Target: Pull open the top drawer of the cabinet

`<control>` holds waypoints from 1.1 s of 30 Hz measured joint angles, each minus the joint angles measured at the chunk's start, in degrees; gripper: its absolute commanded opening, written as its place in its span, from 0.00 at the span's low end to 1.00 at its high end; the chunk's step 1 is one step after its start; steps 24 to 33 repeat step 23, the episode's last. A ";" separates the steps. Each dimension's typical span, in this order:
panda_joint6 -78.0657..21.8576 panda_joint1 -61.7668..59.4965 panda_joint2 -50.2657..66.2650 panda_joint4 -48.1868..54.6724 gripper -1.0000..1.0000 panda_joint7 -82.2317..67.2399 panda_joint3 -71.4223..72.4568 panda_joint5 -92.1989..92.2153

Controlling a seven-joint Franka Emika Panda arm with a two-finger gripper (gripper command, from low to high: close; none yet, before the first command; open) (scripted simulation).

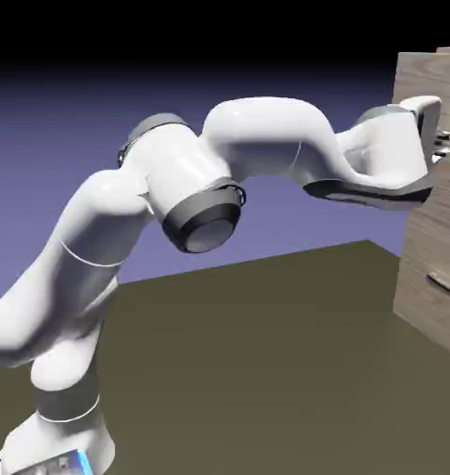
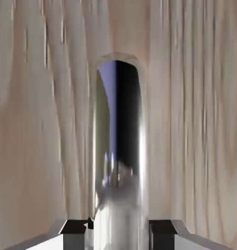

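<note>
Clamping: gripper point(image 2: 118, 229) closed on top drawer point(image 2: 37, 122) handle point(image 2: 119, 146) | handle between fingertips

Even soft rendered light, faint shadows, mirror glare on handle point(image 2: 119, 146), slight blur

The surface point(image 1: 265, 371) is showing as a flat, dull olive-brown plane, unmarked and matte, with a straight far edge running up toward the exterior view's right. Behind it, a plain blue-violet backdrop point(image 1: 98, 102) is filling the middle of the view, brightest near the surface's edge and fading upward into a solid black band point(image 1: 173, 28) along the top. Lighting is appearing even and diffuse.
</note>
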 measured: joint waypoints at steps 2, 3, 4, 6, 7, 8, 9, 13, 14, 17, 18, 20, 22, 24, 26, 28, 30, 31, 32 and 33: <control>-0.67 -4.15 2.05 -3.67 0.00 2.76 3.12 -1.48; -0.95 -6.23 3.00 -5.35 0.00 4.04 4.73 -2.13; -1.20 -8.30 3.88 -6.93 0.00 5.25 6.35 -2.73; -1.62 -12.46 5.44 -9.83 0.00 7.44 9.70 -3.80; -1.81 -14.53 6.12 -11.16 0.00 8.41 11.42 -4.26; -1.98 -16.61 6.71 -12.42 0.00 9.28 13.17 -4.67; -2.14 -18.68 7.23 -13.63 0.00 10.05 14.95 -5.03; -2.79 -26.99 8.44 -18.02 0.00 12.06 22.36 -5.96; -2.96 -29.06 8.52 -19.07 0.00 12.27 24.27 -6.05; -3.55 -35.29 8.20 -22.25 0.00 12.22 30.13 -6.00; -3.77 -37.37 7.93 -23.33 0.00 12.02 32.12 -5.89; -4.26 -41.52 7.04 -25.67 0.00 11.23 36.11 -5.48; -4.52 -43.25 6.59 -26.68 1.00 10.81 37.78 -5.24; -4.52 -43.25 6.59 -26.68 1.00 10.81 37.78 -5.24; -4.52 -43.25 6.59 -26.68 1.00 10.81 37.78 -5.24; -4.52 -43.25 6.59 -26.68 1.00 10.81 37.78 -5.24; -4.52 -43.25 6.59 -26.68 1.00 10.81 37.78 -5.24; -4.52 -43.25 6.59 -26.68 1.00 10.81 37.78 -5.24; -4.52 -43.25 6.59 -26.68 1.00 10.81 37.78 -5.24; -4.52 -43.25 6.59 -26.68 1.00 10.81 37.78 -5.24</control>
